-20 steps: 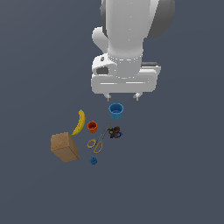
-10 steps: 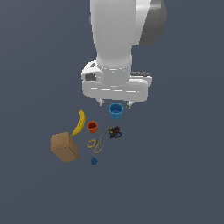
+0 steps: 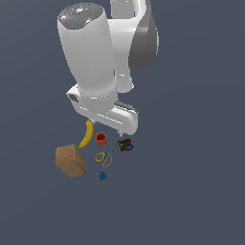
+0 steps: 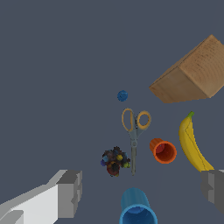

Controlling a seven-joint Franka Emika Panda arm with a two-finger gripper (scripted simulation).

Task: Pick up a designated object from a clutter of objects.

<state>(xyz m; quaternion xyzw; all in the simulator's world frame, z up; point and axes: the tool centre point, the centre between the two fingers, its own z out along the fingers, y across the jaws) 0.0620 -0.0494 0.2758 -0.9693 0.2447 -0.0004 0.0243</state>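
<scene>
Seven things share the dark floor, and we see only one that matters: the brown box (image 3: pixel 71 161), the largest by far, resting at the edge of the cluster toward the exterior view's left, one corner turned toward the camera. Our gripper (image 4: pixel 142 192) hangs above the other end of the group with its fingers (image 4: pixel 70 193) spread wide and nothing between them; in the wrist view the blue cup (image 4: pixel 136 208) sits almost straight beneath it, while the box (image 4: pixel 191 74) lies well apart, across the scissors (image 4: pixel 135 131) and the orange cup (image 4: pixel 163 150). We judge the first danger to be a descent begun too soon, which would land on the blue cup or the dark multicoloured lump (image 4: pixel 115 161) instead of the target. The banana (image 4: pixel 191 143) runs near the box with its tip pointing at it, so a finger coming down on that side could catch the fruit and shove it into the box, or close on both. The box looks broad against the open span, and it sits rotated; unless we turn the wrist to square the fingers with two flat faces, they may strike the top or pinch across corners and let it twist out. The small blue ball (image 4: pixel 122 95) near the box would roll at any touch, though that costs us little.
</scene>
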